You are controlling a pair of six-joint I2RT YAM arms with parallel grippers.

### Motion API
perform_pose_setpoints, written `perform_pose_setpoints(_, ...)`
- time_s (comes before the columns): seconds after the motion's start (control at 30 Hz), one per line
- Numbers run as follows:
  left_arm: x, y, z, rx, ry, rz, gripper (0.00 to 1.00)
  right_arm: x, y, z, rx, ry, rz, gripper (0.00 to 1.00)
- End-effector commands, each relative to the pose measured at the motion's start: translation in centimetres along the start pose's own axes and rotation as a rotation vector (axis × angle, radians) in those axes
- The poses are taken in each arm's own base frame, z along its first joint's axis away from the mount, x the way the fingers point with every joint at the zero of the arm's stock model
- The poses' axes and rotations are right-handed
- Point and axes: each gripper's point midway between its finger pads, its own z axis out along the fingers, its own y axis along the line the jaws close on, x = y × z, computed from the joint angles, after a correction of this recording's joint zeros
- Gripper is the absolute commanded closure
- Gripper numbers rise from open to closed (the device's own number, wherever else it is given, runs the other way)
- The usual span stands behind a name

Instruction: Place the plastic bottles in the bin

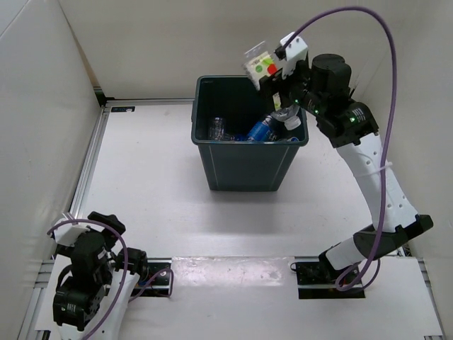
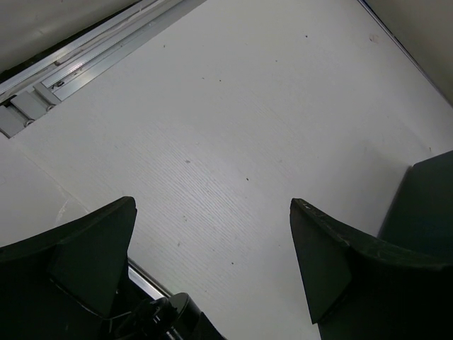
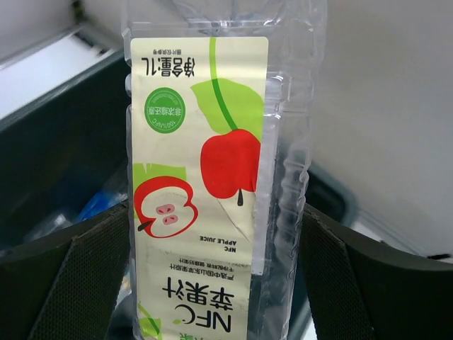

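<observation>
Apple-juice bottle [image 3: 198, 142] sits clamped in your right tool [image 3: 216, 212] above the bin [image 1: 248, 144], likely poised to drop among the other bottles [image 1: 263, 129] inside. Your left tool [image 2: 212, 204] hangs apart, empty, over the table [image 2: 212, 106].

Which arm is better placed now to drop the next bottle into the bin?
Right. The apple juice bottle sits between its fingers above the bin; the left fingers are open, empty and far from it.
</observation>
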Motion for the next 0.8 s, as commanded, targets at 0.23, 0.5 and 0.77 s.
perform_pose_setpoints(0.23, 0.2, -0.4, 0.3, -0.003, 0.023, 0.025, 0.0, -1.9, 0.2, -1.0, 0.039, -0.029, -0.023, 0.1)
perform_pose_setpoints(0.5, 0.1, -0.2, 0.2, -0.003, 0.013, 0.009, 0.0, -0.1, 3.5, -0.3, -0.042, 0.009, -0.165, 0.1)
perform_pose_setpoints(0.77, 0.3, -0.4, 0.4, -0.004, 0.024, 0.025, 0.0, 0.9, 5.1, 0.3, -0.078, 0.055, -0.199, 0.1)
